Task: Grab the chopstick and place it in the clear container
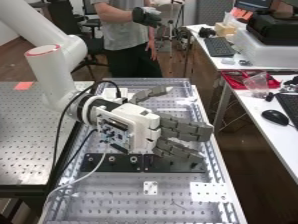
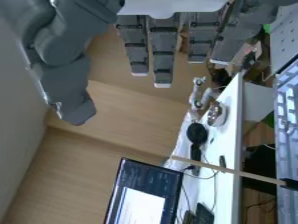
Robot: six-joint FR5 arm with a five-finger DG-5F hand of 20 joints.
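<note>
In the high view, the white, smooth-cased robot arm [image 1: 56, 75] comes in from ten o'clock, and the dark grey, segmented hand [image 1: 186, 127] hangs over the silvery perforated bench [image 1: 120, 202]. Its fingers are straight, aimed between three and four o'clock with slim gaps, not pressed together; the thumb is spread apart toward two o'clock, and nothing is pinched. In the wrist view, the thin, pale tan wooden chopstick [image 2: 226, 170] is apart from the fingertips, one end meeting a small black piece [image 2: 289, 184] beside the bench. In the high view, black rectangular blocks with round fittings [image 1: 98, 163] lie at six o'clock from the palm, a white perforated plate [image 1: 207, 191] near five.
</note>
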